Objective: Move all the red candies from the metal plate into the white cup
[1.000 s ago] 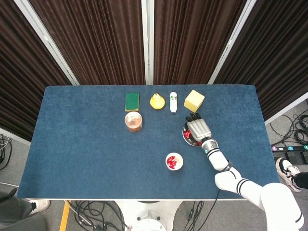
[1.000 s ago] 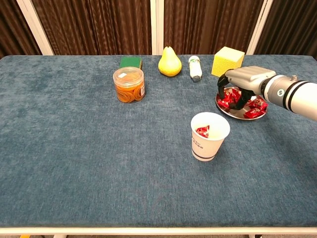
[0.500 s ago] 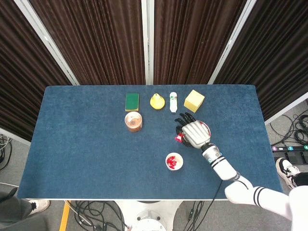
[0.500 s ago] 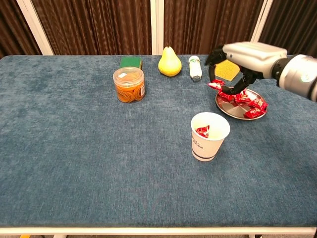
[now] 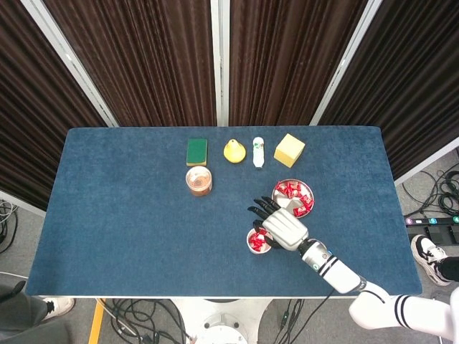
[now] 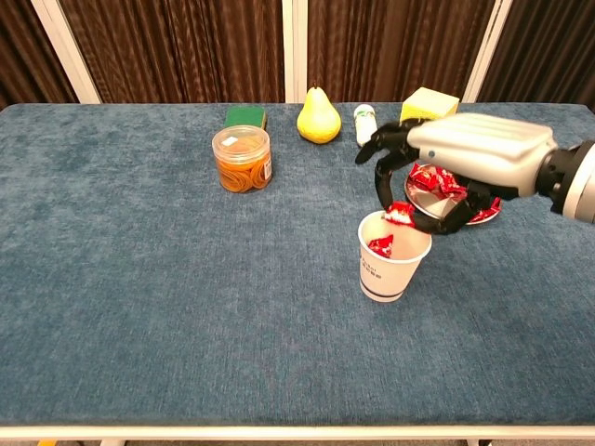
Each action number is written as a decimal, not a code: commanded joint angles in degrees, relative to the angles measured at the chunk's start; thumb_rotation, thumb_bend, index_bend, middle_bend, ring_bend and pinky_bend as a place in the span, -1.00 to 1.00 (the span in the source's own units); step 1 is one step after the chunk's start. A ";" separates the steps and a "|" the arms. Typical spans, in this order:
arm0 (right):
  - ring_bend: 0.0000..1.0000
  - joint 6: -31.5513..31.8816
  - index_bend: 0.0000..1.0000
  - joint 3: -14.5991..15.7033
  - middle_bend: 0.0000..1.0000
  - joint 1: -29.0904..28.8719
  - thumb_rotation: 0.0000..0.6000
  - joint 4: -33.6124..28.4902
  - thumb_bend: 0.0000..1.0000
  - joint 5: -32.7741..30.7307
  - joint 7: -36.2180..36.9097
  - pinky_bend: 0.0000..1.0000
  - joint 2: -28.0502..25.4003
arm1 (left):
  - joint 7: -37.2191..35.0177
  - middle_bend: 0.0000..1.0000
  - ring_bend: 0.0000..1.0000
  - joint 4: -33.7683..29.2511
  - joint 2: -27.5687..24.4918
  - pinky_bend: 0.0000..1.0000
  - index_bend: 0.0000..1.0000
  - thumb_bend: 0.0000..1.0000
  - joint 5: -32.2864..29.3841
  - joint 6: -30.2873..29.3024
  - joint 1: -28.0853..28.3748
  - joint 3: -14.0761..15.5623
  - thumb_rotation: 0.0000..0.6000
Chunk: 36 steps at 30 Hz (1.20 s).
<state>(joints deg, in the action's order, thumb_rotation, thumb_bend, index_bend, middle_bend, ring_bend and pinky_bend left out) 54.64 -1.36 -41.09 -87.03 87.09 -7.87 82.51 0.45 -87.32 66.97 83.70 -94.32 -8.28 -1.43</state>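
Observation:
My right hand (image 5: 283,228) (image 6: 465,163) hovers over the white cup (image 5: 258,241) (image 6: 393,265). It pinches a red candy (image 6: 400,214) just above the cup's far rim, with the other fingers spread. Red candies (image 6: 379,245) lie inside the cup. The metal plate (image 5: 285,203) (image 6: 485,216) sits behind and to the right of the cup, partly hidden by the hand in the chest view. Several red candies (image 5: 290,188) (image 6: 435,181) are left on it. My left hand shows in neither view.
Along the back stand a green sponge (image 5: 196,151) (image 6: 244,116), a yellow pear (image 5: 233,150) (image 6: 318,116), a small white bottle (image 5: 258,151) (image 6: 365,125) and a yellow block (image 5: 289,150) (image 6: 429,102). An orange jar (image 5: 199,180) (image 6: 242,159) sits left of the plate.
My right hand lifted a red candy off the plate and carried it forward and left, from over the plate to just above the cup.

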 commanded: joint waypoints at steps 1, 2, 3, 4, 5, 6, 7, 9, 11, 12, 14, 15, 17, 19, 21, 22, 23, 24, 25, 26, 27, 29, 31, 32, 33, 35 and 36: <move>-1.00 -0.47 -0.18 0.15 -0.79 -0.06 1.00 0.21 -0.25 -0.31 -0.76 -1.00 0.51 | -0.06 -0.78 -0.83 0.12 0.05 -0.71 -0.65 -0.86 0.00 -0.04 -0.06 0.02 1.00; -1.00 -0.57 -0.22 0.14 -0.80 -0.06 1.00 0.05 -0.26 -0.38 -0.72 -1.00 0.55 | -0.12 -0.78 -0.83 0.18 0.05 -0.71 -0.65 -0.86 -0.04 -0.01 -0.08 0.02 1.00; -1.00 -0.54 -0.29 0.13 -0.80 -0.04 1.00 -0.08 -0.29 -0.36 -0.74 -1.00 0.52 | -0.17 -0.78 -0.83 0.20 0.04 -0.71 -0.65 -0.86 -0.10 0.02 -0.09 0.01 1.00; -1.00 -0.39 -0.35 0.10 -0.80 0.01 1.00 -0.16 -0.32 -0.30 -0.84 -1.00 0.45 | -0.20 -0.78 -0.83 0.23 0.03 -0.71 -0.65 -0.86 -0.14 0.05 -0.09 0.01 1.00; -1.00 -0.06 -0.39 -0.01 -0.80 0.11 1.00 -0.28 -0.33 -0.24 -0.94 -1.00 0.31 | -0.23 -0.78 -0.83 0.25 0.03 -0.71 -0.65 -0.86 -0.16 0.04 -0.10 -0.01 1.00; -1.00 0.23 -0.44 -0.18 -0.81 0.22 1.00 -0.39 -0.34 -0.29 -0.89 -1.00 0.15 | -0.26 -0.78 -0.83 0.28 0.05 -0.71 -0.65 -0.86 -0.13 0.01 -0.10 -0.03 1.00; -1.00 0.56 -0.47 -0.41 -0.81 0.34 1.00 -0.51 -0.34 -0.41 -0.76 -1.00 -0.07 | -0.29 -0.78 -0.83 0.31 0.08 -0.71 -0.65 -0.86 -0.10 0.02 -0.08 -0.04 1.00; -1.00 1.79 -0.49 -1.47 -0.81 0.79 1.00 -0.67 -0.35 -1.21 -0.17 -1.00 -0.74 | -0.27 -0.78 -0.83 0.36 0.13 -0.71 -0.65 -0.86 -0.03 0.10 0.02 -0.07 1.00; -1.00 3.39 -0.47 -3.18 -0.80 1.51 1.00 -0.31 -0.35 -3.01 0.74 -1.00 -1.38 | -0.37 -0.78 -0.83 0.47 0.18 -0.71 -0.65 -0.86 0.03 0.17 0.09 -0.10 1.00; -1.00 3.73 -0.43 -4.03 -0.79 1.77 1.00 0.07 -0.35 -4.27 1.17 -1.00 -1.63 | -0.39 -0.78 -0.83 0.49 0.18 -0.71 -0.65 -0.86 0.05 0.20 0.14 -0.12 1.00; -1.00 3.34 -0.31 -5.99 -0.75 2.07 1.00 1.49 -0.35 -8.33 0.92 -1.00 -1.99 | -0.50 -0.78 -0.83 0.56 0.20 -0.71 -0.65 -0.86 0.10 0.29 0.21 -0.13 1.00; -1.00 2.48 -0.27 -6.58 -0.74 1.94 1.00 2.09 -0.35 -10.20 0.09 -1.00 -2.23 | -0.57 -0.78 -0.83 0.59 0.21 -0.71 -0.65 -0.86 0.17 0.31 0.25 -0.12 1.00; -1.00 0.32 -0.21 -7.50 -0.73 1.41 1.00 3.61 -0.39 -14.14 -2.12 -1.00 -2.25 | -0.55 -0.78 -0.83 0.60 0.27 -0.71 -0.65 -0.86 0.24 0.36 0.32 -0.13 1.00; -1.00 -1.68 -0.18 -8.00 -0.73 0.81 1.00 5.49 -0.43 -17.47 -4.03 -1.00 -1.60 | -0.51 -0.78 -0.83 0.54 0.36 -0.71 -0.65 -0.86 0.26 0.46 0.36 -0.09 1.00; -1.00 -3.79 -0.18 -8.60 -0.73 0.02 1.00 8.16 -0.45 -21.04 -5.46 -1.00 -0.30 | -0.49 -0.78 -0.83 0.49 0.43 -0.71 -0.65 -0.86 0.38 0.36 0.34 -0.05 1.00; -1.00 -4.56 -0.18 -8.81 -0.73 -0.30 1.00 9.42 -0.45 -22.36 -5.95 -1.00 0.37 | -0.46 -0.78 -0.83 0.46 0.43 -0.71 -0.65 -0.86 0.39 0.34 0.32 -0.03 1.00; -1.00 -5.43 -0.18 -9.01 -0.73 -0.71 1.00 11.22 -0.45 -23.88 -6.54 -1.00 1.36 | -0.45 -0.78 -0.83 0.39 0.42 -0.71 -0.65 -0.86 0.36 0.32 0.27 -0.01 1.00; -1.00 -6.06 -0.18 -9.08 -0.73 -1.02 1.00 12.63 -0.45 -24.89 -7.04 -1.00 2.12 | -0.44 -0.78 -0.83 0.34 0.40 -0.71 -0.65 -0.86 0.29 0.34 0.24 0.01 1.00; -1.00 -6.71 -0.18 -9.07 -0.74 -1.33 1.00 14.05 -0.45 -25.81 -7.61 -1.00 2.89 | -0.42 -0.78 -0.83 0.30 0.38 -0.71 -0.65 -0.86 0.22 0.38 0.21 0.03 1.00; -1.00 -7.48 -0.18 -8.98 -0.74 -1.72 1.00 15.94 -0.45 -26.93 -8.42 -1.00 3.95 | -0.40 -0.78 -0.83 0.27 0.38 -0.71 -0.65 -0.86 0.14 0.39 0.17 0.04 1.00; -1.00 -7.97 -0.18 -8.88 -0.74 -1.96 1.00 17.23 -0.45 -27.63 -8.96 -1.00 4.74 | -0.41 -0.78 -0.83 0.26 0.38 -0.71 -0.65 -0.86 0.10 0.39 0.14 0.05 1.00; -1.00 -8.91 -0.18 -8.69 -0.75 -2.32 1.00 19.85 -0.45 -29.01 -9.76 -1.00 6.45 | -0.42 -0.78 -0.83 0.30 0.42 -0.71 -0.65 -0.86 0.09 0.37 0.11 0.06 1.00; -1.00 -9.65 -0.17 -8.64 -0.75 -2.56 1.00 21.96 -0.45 -29.92 -9.98 -1.00 7.83 | -0.42 -0.78 -0.83 0.32 0.42 -0.71 -0.65 -0.86 0.04 0.40 0.10 0.06 1.00; -1.00 -10.16 -0.17 -8.70 -0.75 -2.76 1.00 23.40 -0.45 -30.52 -10.03 -1.00 8.73 | -0.45 -0.78 -0.83 0.32 0.40 -0.71 -0.65 -0.86 0.01 0.45 0.11 0.05 1.00; -1.00 -10.49 -0.17 -8.78 -0.75 -2.92 1.00 24.43 -0.45 -30.86 -10.02 -1.00 9.41 | -0.45 -0.78 -0.83 0.33 0.38 -0.71 -0.65 -0.86 0.01 0.48 0.12 0.05 1.00; -1.00 -11.20 -0.17 -8.90 -0.75 -3.36 1.00 26.57 -0.45 -31.29 -10.04 -1.00 10.81 | -0.45 -0.78 -0.83 0.31 0.33 -0.71 -0.65 -0.86 0.07 0.54 0.18 0.06 1.00; -1.00 -11.44 -0.17 -8.90 -0.75 -3.56 1.00 27.34 -0.45 -31.35 -10.16 -1.00 11.33 | -0.42 -0.78 -0.83 0.30 0.32 -0.71 -0.65 -0.86 0.08 0.57 0.19 0.07 1.00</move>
<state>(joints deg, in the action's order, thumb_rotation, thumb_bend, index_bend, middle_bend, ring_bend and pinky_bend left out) 44.08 -10.14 -44.06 -61.12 56.41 -17.68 92.57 0.04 -87.03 67.29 83.77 -93.76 -8.09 -1.36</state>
